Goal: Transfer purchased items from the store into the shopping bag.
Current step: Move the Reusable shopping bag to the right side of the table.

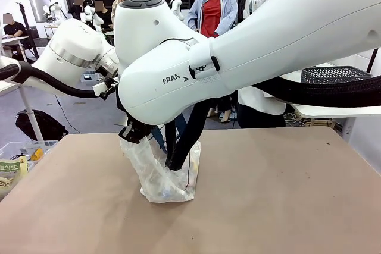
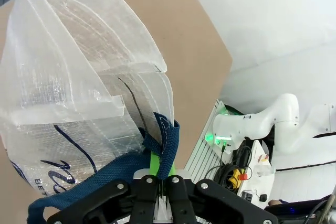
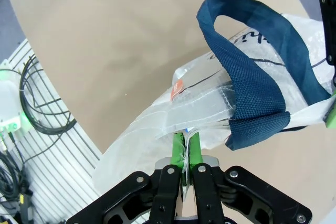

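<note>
The shopping bag [image 1: 159,173] stands on the brown tabletop [image 1: 268,194] near its middle, held up from above by both arms. Its translucent white walls sag and fold, and some small items lie blurred at its bottom, too unclear to name.

In the left wrist view, the left gripper [image 2: 163,174] has its green pads pressed together on the bag's rim, right where a dark navy strap handle [image 2: 163,142] is sewn on; the strap's end pokes up between the fingers. Dark lettering runs across the bag's side below.

In the right wrist view, the right gripper [image 3: 186,148] pinches a thin fold of the bag's opposite rim, its green fingers [image 3: 193,150] nearly touching with only plastic between them. Another navy strap handle [image 3: 252,77] loops in an arch just beside it, and a small red tag [image 3: 177,89] sits on the bag's wall.

The dark grey mesh basket [image 1: 334,74] sits well apart, on another surface at the far right behind the right arm.
</note>
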Controlling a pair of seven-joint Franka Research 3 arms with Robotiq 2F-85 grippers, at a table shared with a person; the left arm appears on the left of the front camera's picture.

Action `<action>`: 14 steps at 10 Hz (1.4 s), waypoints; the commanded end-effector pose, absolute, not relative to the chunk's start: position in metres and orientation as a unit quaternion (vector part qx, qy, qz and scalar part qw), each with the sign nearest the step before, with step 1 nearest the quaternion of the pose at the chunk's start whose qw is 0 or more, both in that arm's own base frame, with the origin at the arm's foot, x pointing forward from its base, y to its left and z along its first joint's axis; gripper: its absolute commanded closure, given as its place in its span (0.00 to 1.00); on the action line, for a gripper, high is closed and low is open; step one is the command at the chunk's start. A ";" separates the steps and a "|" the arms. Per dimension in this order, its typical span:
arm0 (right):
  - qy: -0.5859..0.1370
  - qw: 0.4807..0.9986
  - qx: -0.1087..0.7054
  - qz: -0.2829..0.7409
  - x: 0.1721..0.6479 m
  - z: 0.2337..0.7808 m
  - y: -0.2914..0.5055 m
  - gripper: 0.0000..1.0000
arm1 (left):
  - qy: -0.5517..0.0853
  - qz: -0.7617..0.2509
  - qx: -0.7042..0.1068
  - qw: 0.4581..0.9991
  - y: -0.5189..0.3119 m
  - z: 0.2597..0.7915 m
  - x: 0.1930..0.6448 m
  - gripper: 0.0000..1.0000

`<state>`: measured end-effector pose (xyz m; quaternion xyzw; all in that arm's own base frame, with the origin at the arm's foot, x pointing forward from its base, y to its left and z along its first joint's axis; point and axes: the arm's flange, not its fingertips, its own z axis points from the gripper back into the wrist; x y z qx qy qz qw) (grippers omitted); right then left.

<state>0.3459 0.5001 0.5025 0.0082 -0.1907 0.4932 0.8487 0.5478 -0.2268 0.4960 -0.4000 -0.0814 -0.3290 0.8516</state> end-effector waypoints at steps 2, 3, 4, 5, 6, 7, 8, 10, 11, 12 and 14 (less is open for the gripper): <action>-0.200 0.853 0.015 0.481 0.345 0.508 0.500 0.37 | -0.074 -0.325 -0.387 0.860 -0.231 0.495 0.545 1.00; -0.206 0.855 0.012 0.476 0.344 0.514 0.498 0.18 | -0.074 -0.328 -0.387 0.859 -0.232 0.496 0.544 1.00; -0.213 0.856 0.014 0.471 0.341 0.523 0.493 0.00 | -0.077 -0.331 -0.386 0.858 -0.232 0.496 0.544 1.00; -0.222 0.854 0.016 0.470 0.338 0.532 0.488 0.00 | -0.078 -0.333 -0.385 0.857 -0.232 0.495 0.545 1.00; -0.234 0.857 0.012 0.459 0.336 0.543 0.483 0.00 | -0.076 -0.334 -0.387 0.856 -0.232 0.495 0.546 1.00; -0.248 0.860 0.007 0.447 0.336 0.553 0.478 0.00 | -0.077 -0.337 -0.389 0.854 -0.231 0.495 0.547 1.00; -0.255 0.863 0.008 0.437 0.335 0.565 0.469 0.00 | -0.078 -0.339 -0.392 0.852 -0.229 0.495 0.548 1.00; -0.271 0.871 0.018 0.410 0.335 0.591 0.439 0.00 | -0.074 -0.343 -0.398 0.848 -0.229 0.494 0.552 1.00; -0.285 0.879 0.011 0.382 0.338 0.602 0.415 0.00 | -0.073 -0.346 -0.397 0.847 -0.230 0.494 0.553 1.00; -0.300 0.901 -0.007 0.313 0.350 0.614 0.380 0.00 | -0.073 -0.347 -0.395 0.847 -0.229 0.495 0.553 1.00; -0.308 0.920 -0.043 0.237 0.369 0.633 0.301 0.00 | -0.073 -0.350 -0.391 0.848 -0.231 0.495 0.553 1.00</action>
